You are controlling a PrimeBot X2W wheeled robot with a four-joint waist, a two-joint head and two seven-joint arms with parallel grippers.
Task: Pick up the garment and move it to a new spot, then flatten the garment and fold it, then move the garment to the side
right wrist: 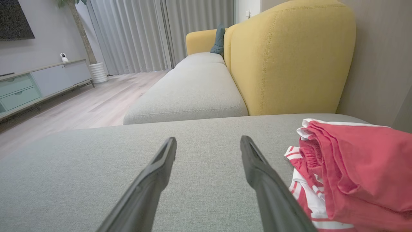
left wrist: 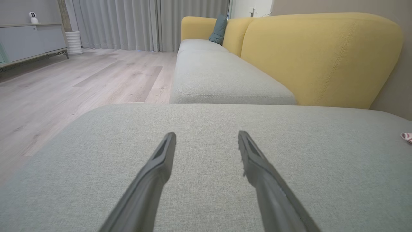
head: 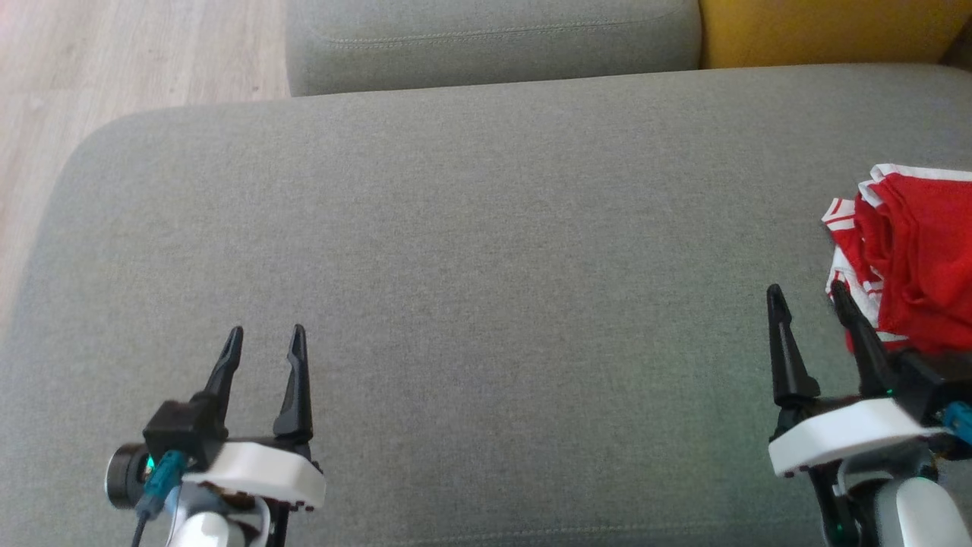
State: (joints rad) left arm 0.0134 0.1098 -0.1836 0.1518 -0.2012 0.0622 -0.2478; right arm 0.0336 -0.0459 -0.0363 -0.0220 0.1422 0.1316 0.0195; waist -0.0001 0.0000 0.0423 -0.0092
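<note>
Sofa seat point(head: 486, 228), grey: red garment point(head: 923, 251) lay in loose layers just right of the right gripper point(head: 805, 290), spread and empty; left gripper point(head: 266, 333) likewise. Risk: a pinch might catch one layer, the rest dragging.

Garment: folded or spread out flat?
Folded, not spread: the garment lies as a compact stack of layered red and white edges at the cushion's right side.

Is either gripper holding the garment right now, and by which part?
Nothing is held. The left gripper and right gripper are both open and empty; the red garment lies on the cushion beside the right gripper.
</note>
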